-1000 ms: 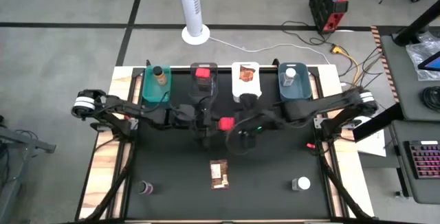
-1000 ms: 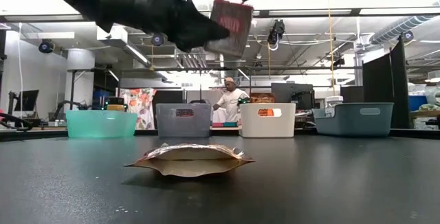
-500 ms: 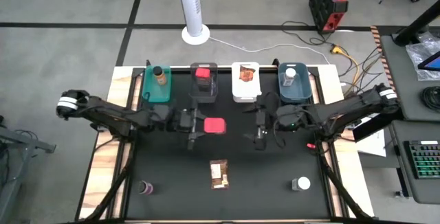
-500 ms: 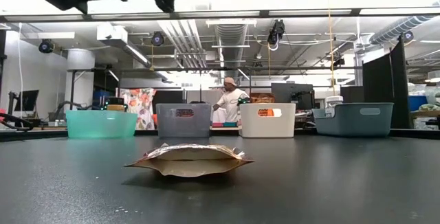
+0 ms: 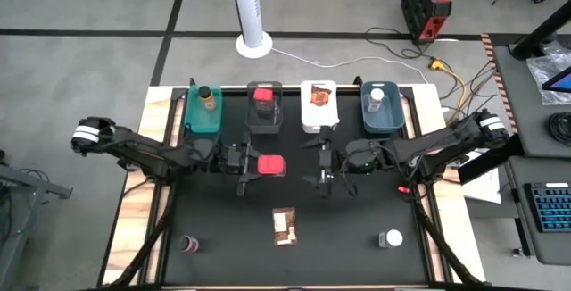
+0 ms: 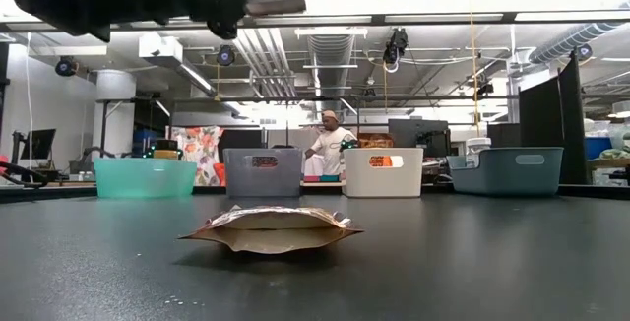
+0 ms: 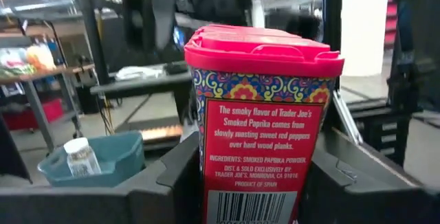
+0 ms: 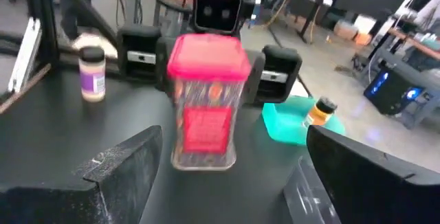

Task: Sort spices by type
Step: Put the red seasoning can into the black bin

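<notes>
A red-lidded square tub (image 5: 271, 165) of paprika hangs above the table's middle, with my left gripper (image 5: 255, 165) shut on it. My right gripper (image 5: 319, 168) stands open a little to the tub's right, facing it and touching nothing. In the right wrist view the tub (image 8: 206, 100) stands upright between the left arm's fingers. On the black table lie a flat brown packet (image 5: 285, 226), a purple bottle (image 5: 189, 243) and a white-capped jar (image 5: 391, 238). The second red tub (image 5: 262, 95) sits in the grey bin (image 5: 264, 120). My left gripper pinches the tub's two opposite side walls (image 7: 210, 183) between its two fingers (image 7: 175, 176). The fingers come in level from the table's left. The tub stands upright, lid up, lifted clear of the table.
Along the far edge stand a teal bin (image 5: 202, 120) with a brown bottle, the grey bin, a white bin (image 5: 319, 117) with an orange packet and a blue bin (image 5: 382, 117) with a jar. A person (image 6: 327, 144) is in the room beyond the table.
My left gripper has drawn back toward the table's left edge with the tub and tipped up to level, and the tub now stands upright instead of tilted. My right gripper has left the tub and tipped up from pointing down to nearly level.
</notes>
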Robot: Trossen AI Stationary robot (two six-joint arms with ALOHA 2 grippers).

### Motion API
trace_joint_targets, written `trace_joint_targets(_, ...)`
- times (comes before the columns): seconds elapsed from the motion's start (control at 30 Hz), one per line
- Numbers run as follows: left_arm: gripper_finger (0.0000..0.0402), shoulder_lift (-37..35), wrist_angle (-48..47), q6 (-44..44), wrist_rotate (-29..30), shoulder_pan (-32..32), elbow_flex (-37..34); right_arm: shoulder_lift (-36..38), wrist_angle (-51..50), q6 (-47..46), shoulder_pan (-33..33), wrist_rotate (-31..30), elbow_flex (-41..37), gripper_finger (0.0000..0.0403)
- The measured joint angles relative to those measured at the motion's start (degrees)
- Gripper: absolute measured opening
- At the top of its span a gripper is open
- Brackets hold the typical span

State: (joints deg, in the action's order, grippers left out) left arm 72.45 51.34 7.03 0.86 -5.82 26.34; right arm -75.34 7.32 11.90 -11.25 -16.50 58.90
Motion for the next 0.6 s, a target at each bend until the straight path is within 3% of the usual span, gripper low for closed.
trace_joint_targets(0.4, 0.0158, 6.98, 0.14, 0.02, 5.77, -0.02, 3.56, -10.15, -26.08, -3.54, 0.79, -0.07, 19.60, 0.0354)
trace_joint_targets(0.6, 0.0158, 6.33, -0.66, 0.55, 5.77, -0.07, 3.76, -13.44, -30.45, -3.82, 1.42, -0.05, 24.65, 0.0344)
